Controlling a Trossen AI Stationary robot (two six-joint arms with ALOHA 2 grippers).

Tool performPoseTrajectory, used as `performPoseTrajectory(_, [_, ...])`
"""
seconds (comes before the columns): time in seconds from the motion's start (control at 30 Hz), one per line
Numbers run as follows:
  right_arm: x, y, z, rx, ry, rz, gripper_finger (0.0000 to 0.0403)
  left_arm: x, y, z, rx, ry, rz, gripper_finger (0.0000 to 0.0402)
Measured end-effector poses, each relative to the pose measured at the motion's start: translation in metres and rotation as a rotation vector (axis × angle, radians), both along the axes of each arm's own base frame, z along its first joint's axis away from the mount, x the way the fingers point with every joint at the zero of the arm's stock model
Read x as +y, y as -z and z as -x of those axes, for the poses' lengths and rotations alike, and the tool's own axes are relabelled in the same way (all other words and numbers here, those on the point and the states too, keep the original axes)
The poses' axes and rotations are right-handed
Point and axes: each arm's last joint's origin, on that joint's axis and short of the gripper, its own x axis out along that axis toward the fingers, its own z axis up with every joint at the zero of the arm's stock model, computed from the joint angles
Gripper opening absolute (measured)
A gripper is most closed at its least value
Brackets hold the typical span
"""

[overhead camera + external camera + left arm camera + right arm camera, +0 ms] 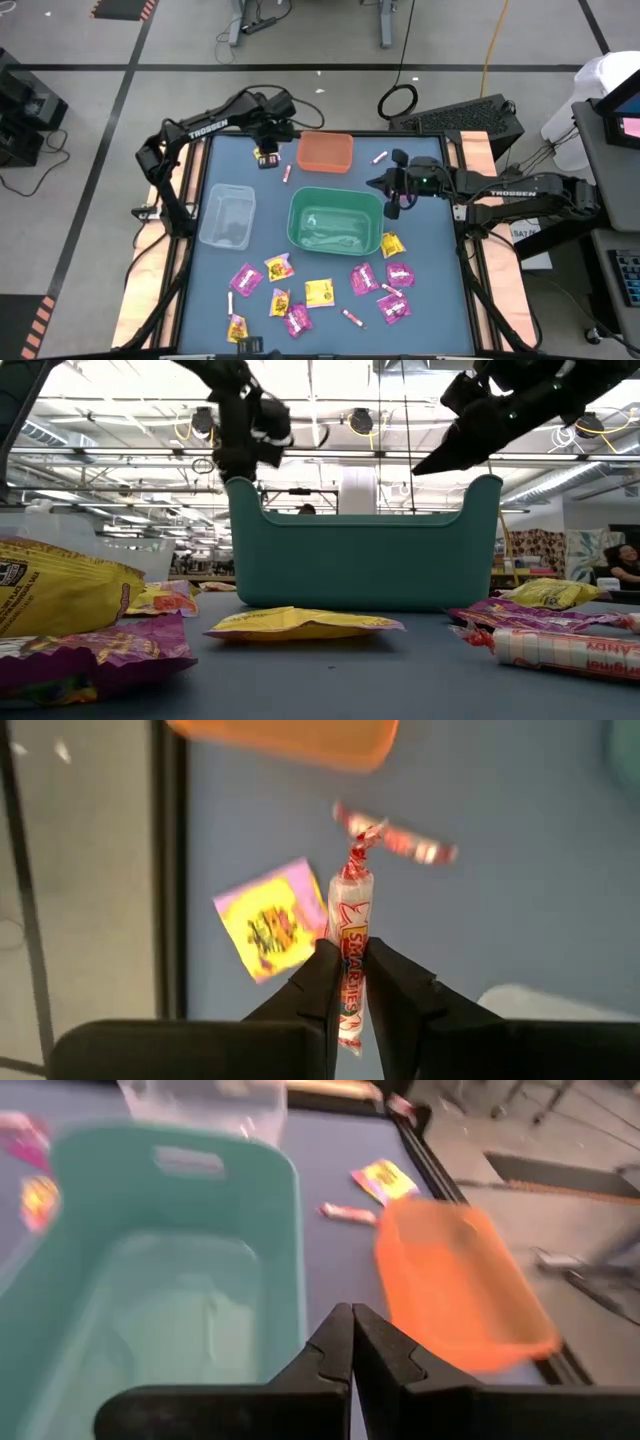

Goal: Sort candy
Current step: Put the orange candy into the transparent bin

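Note:
My left gripper (268, 150) hangs over the table's far left, beside the orange bin (325, 152), shut on a thin pink-white candy stick (350, 920). Under it on the table lie a yellow-and-pink packet (268, 920) and another stick (400, 838). My right gripper (395, 205) is shut with nothing in it, above the right end of the green bin (335, 222); in the right wrist view its fingers (352, 1342) meet tip to tip. Several magenta and yellow packets (320, 292) lie flat along the near part of the table. My left gripper pinches the stick's wrapped body (349, 958) between its two fingers, one on each long side. The fingers come from above, pointing down. One twisted end (356, 855) stands out past the fingertips. The stick is lifted clear of the table.
A clear bin (228, 215) stands left of the green bin. One more stick (380, 157) lies right of the orange bin. In the low view the green bin (365, 550) stands mid-table behind yellow packets (300, 622).

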Motion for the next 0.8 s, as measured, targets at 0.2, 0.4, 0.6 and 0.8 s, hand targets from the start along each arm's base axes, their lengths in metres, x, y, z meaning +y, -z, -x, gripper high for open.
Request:
performPoseTrajectory(0.2, [0.005, 0.016, 0.002, -0.190, 0.014, -0.056, 0.0000, -0.026, -0.031, -0.024, -0.147, 0.081, 0.009, 0.0049])
performPoseTrajectory(0.4, [0.008, 0.022, 0.006, -0.317, 0.112, -0.106, 0.0000, -0.055, -0.046, -0.058, -0.408, 0.171, 0.050, 0.0049])
performPoseTrajectory(0.6, [0.016, 0.026, 0.002, -0.302, 0.074, -0.130, 0.0020, -0.087, -0.058, -0.088, -0.621, 0.179, 0.045, 0.0049])
performPoseTrajectory(0.8, [0.021, 0.034, -0.009, -0.301, 0.045, -0.135, 0.0061, -0.125, -0.072, -0.110, -0.801, 0.286, 0.026, 0.0049])
